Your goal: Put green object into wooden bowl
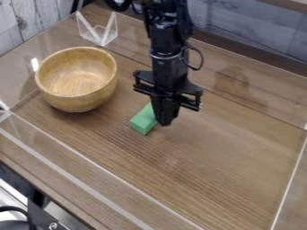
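Part of one green object (144,119) hides behind the clenched gripper (166,118), which is not holding it, on the counter (216,171) right of one wooden bowl (77,79).

Wooden table (228,171) with clear rails (72,167)

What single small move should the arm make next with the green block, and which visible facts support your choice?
Probably lift straight up. The gripper points down with its jaws shut beside the green object, which still lies on the table. The wooden bowl stands apart to the left with a raised rim, so the block likely needs height before it is carried over.
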Tool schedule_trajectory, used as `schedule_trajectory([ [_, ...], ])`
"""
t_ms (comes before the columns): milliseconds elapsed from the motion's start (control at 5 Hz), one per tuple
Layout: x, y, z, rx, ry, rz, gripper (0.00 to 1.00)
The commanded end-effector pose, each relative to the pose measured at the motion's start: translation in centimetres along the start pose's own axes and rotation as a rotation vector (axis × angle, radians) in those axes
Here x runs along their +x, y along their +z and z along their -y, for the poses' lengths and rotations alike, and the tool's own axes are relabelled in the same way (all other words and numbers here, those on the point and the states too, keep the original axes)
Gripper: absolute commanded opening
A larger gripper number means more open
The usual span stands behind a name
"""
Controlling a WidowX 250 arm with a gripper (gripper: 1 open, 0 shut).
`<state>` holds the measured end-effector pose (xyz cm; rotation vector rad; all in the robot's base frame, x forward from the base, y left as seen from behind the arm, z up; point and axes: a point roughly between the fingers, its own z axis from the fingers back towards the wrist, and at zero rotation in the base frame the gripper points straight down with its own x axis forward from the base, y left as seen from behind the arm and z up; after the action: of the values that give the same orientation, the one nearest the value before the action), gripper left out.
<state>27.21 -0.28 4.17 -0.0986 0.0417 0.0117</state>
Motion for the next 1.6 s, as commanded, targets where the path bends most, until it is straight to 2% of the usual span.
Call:
schedule_trajectory([
  [0, 0.5, 2.9, -0.3, -0.008, 0.027, 0.068, 0.00],
  [400, -1.3, 6.4, -1.8, -0.034, 0.036, 0.094, 0.00],
  [600, -1.1, 8.3, -2.9, -0.041, 0.021, 0.100, 0.00],
  [800, -0.9, 7.5, -2.0, -0.032, -0.019, 0.085, 1.00],
  [1400, -1.5, 4.3, -1.0, -0.013, 0.038, 0.065, 1.00],
])
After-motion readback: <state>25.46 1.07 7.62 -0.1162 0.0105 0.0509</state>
